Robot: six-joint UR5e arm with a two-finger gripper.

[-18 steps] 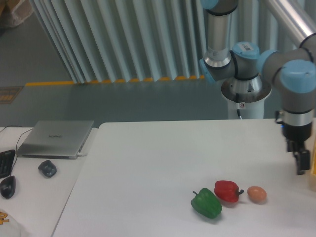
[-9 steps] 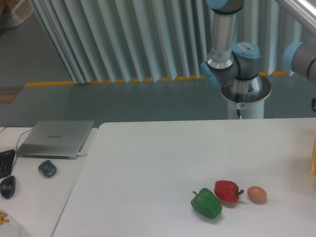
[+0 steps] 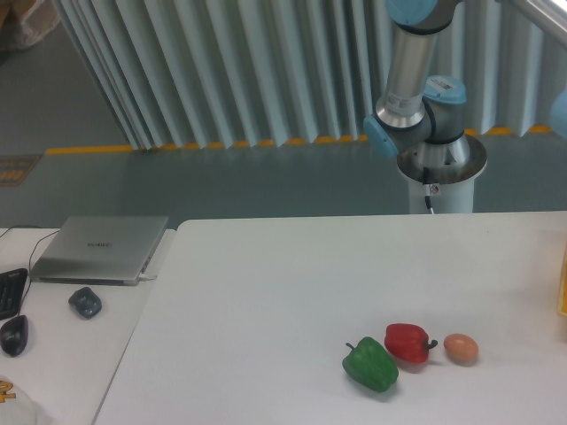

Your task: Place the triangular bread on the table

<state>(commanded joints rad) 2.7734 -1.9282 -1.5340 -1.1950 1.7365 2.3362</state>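
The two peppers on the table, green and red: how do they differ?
The green pepper looks larger than the red pepper and sits nearer the camera, to its left. The green pepper lies with its stem pointing left, while the red pepper's stem points right, towards the egg. Both rest on the white table, right next to each other.

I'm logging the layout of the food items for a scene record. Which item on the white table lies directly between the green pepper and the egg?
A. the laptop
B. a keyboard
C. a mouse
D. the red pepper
D: the red pepper sits in the row on the table, with the green pepper at its left and the egg at its right.
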